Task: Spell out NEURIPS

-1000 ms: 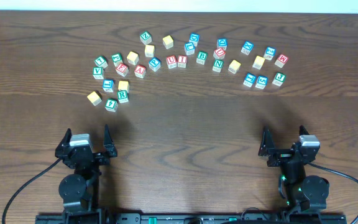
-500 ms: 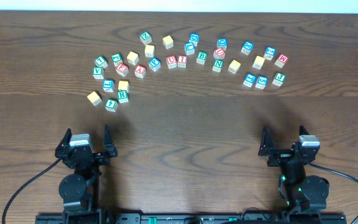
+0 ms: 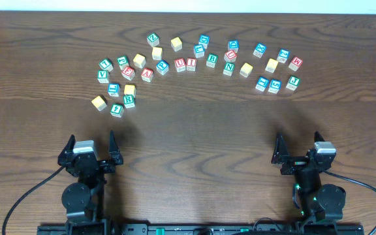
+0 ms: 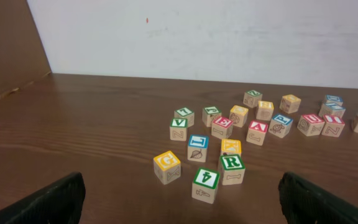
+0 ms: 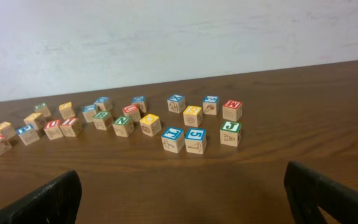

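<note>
Two-handed and idling at the near edge of the table (image 3: 194,143): holding the left gripper (image 3: 91,137) spread wide with nothing between its fingers, and holding the right gripper (image 3: 299,140) spread just as wide and just as bare. Looking out from the left wrist and catching only the dark fingertips (image 4: 48,202) poking in at the bottom corners, touching no cube. Scanning the far half of the table and finding the alphabet cubes (image 3: 199,50) lying scattered in a loose arc, well apart from both grippers. Picking out the green R cube (image 3: 129,100) in the left-hand cluster, sitting just in front of a yellow-topped cube (image 3: 130,90) and just beside a green 4 cube (image 4: 206,178). Spotting the red E cube (image 3: 128,72) further back on that side, near the red A cube (image 3: 147,74). Finding the red U cube (image 3: 180,64) and the red I cube (image 3: 191,64) side by side in the middle, nearly touching. Catching the green N cube (image 3: 228,68) right of centre, just in front of a red cube (image 3: 230,56). Reading what looks like a P on the blue cube (image 4: 282,121) just left of the U.
</note>
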`<state>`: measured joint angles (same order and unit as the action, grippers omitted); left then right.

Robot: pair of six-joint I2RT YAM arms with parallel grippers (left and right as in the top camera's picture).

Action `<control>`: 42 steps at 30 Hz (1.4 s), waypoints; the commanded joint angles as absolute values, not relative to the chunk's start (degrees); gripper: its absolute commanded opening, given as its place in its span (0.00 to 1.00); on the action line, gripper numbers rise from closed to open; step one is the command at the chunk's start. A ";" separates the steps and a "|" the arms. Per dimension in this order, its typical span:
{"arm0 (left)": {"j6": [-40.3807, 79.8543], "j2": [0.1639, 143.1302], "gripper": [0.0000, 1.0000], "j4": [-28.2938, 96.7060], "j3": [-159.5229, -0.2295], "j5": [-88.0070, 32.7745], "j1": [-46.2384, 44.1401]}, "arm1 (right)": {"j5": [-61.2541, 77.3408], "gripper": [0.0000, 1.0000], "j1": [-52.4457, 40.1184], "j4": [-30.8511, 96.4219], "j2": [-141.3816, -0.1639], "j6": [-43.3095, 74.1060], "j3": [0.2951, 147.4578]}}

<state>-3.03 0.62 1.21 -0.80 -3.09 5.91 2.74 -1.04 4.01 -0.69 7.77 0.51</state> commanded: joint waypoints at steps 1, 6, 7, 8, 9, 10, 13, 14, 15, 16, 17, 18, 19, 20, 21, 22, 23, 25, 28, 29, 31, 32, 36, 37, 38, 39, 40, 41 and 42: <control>-2.39 0.23 0.97 3.33 -0.25 -6.07 6.04 | 2.24 0.99 -1.17 4.05 -0.32 7.01 0.30; 0.30 2.39 0.98 4.05 -2.83 -7.09 6.04 | 2.24 0.99 -1.17 4.08 -0.32 7.01 0.30; 0.34 3.73 0.98 4.05 -4.05 -7.11 6.04 | 2.24 0.99 -1.17 4.05 -0.32 7.01 0.30; 0.34 4.93 0.97 4.05 -5.13 -7.11 6.04 | 2.24 0.99 -1.17 4.05 -0.32 7.01 0.30; 0.34 6.68 0.98 4.05 -6.61 -7.11 6.04 | 2.24 0.99 -1.17 4.05 -0.32 7.01 0.30; 0.34 8.43 0.98 4.05 -8.10 -7.11 6.04 | 2.24 0.99 -1.17 4.05 -0.32 7.01 0.30; 0.30 15.42 0.98 4.08 -13.67 -7.53 6.04 | 2.24 0.99 -1.17 4.08 -0.32 7.01 0.30; 0.25 17.65 0.98 4.19 -15.42 -8.19 6.04 | 2.24 0.99 -1.17 4.08 -0.32 7.01 0.30; 0.27 20.47 0.98 4.32 -17.67 -8.80 6.04 | 2.24 0.99 -1.17 4.05 -0.32 7.01 0.30; 0.27 22.81 0.98 4.56 -19.53 -9.39 6.04 | 2.24 0.99 -1.17 4.08 -0.32 7.01 0.30; 0.27 25.54 0.98 5.13 -21.82 -10.28 6.04 | 2.24 0.99 -1.17 4.08 -0.32 7.01 0.30; 0.25 28.40 0.98 6.07 -24.40 -10.94 6.04 | 2.24 0.99 -1.17 4.08 -0.32 7.01 0.30; 0.25 30.65 0.98 6.98 -26.55 -11.31 6.04 | 2.24 0.99 -1.17 4.05 -0.32 7.01 0.30; 0.25 33.39 0.98 8.27 -29.15 -11.60 6.04 | 2.24 0.99 -1.17 4.08 -0.32 7.01 0.30; 0.27 35.55 0.98 9.45 -31.33 -11.62 6.04 | 2.24 0.99 -1.17 4.08 -0.32 7.01 0.30; 0.27 37.95 0.98 11.16 -34.02 -11.84 6.04 | 2.24 0.99 -1.17 4.08 -0.32 7.01 0.30; 0.25 40.21 0.97 12.97 -36.77 -12.51 6.04 | 2.24 0.99 -1.17 4.08 -0.32 7.01 0.30; 0.25 44.10 0.98 16.64 -42.13 -13.10 6.04 | 2.24 0.99 -1.17 4.08 -0.32 7.01 0.30; 0.25 49.41 0.98 22.37 -50.11 -13.10 6.04 | 2.24 0.99 -1.17 4.08 -0.32 7.01 0.30; 0.25 51.24 0.97 24.49 -52.93 -13.10 6.04 | 2.24 0.99 -1.17 4.08 -0.32 7.01 0.30; 0.25 54.72 0.98 29.10 -58.37 -13.93 6.04 | 2.24 0.99 -1.17 4.08 -0.32 7.01 0.30; 0.25 56.69 0.98 32.12 -61.56 -14.63 6.04 | 2.24 0.99 -1.17 4.08 -0.32 7.01 0.30; -0.30 64.29 0.98 44.62 -73.67 -14.81 6.04 | 2.24 0.99 -1.17 4.08 -0.32 7.01 0.30; -1.06 66.41 0.98 47.81 -76.75 -14.81 6.04 | 2.24 0.99 -1.17 4.08 -0.32 7.01 0.30; -1.72 68.42 0.98 50.59 -79.57 -14.81 6.02 | 2.24 0.99 -1.17 4.08 -0.32 7.01 0.30; -1.87 70.11 0.98 52.62 -81.78 -14.81 5.89 | 2.24 0.99 -1.17 4.08 -0.32 7.01 0.30; -1.91 71.72 0.98 54.37 -83.81 -14.79 5.61 | 2.24 0.99 -1.17 4.08 -0.32 7.01 0.30; -1.91 73.54 0.98 55.94 -86.04 -14.81 5.15 | 2.24 0.99 -1.17 4.05 -0.32 7.01 0.30; -1.91 75.02 0.98 56.93 -87.77 -14.81 4.67 | 2.24 0.99 -1.17 4.08 -0.32 7.01 0.30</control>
